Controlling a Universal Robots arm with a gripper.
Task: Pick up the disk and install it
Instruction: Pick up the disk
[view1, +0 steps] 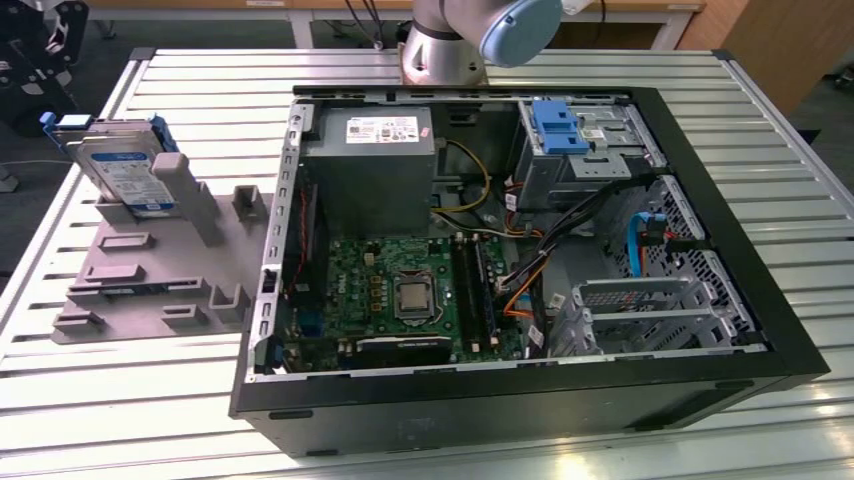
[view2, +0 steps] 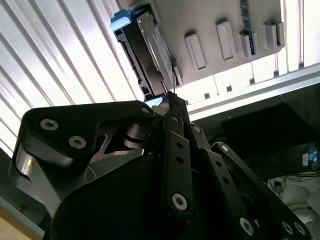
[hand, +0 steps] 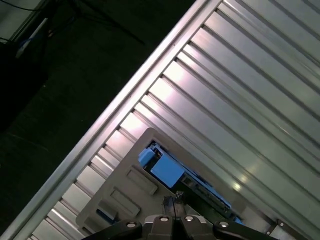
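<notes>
The table (view1: 134, 420) is shiny ribbed metal, the stand (view1: 147, 268) near its edge is dull grey plastic, the disk (view1: 127, 175) is smooth silver metal with a paper label and blue plastic rails, the computer case (view1: 534, 405) is dull black metal, and the gripper (view2: 170, 96) is smooth black.

You see the arm (view1: 454, 45) cut off by the picture's edge, the disk (view1: 123, 172) partly behind a grey post (view1: 184, 195)
</notes>
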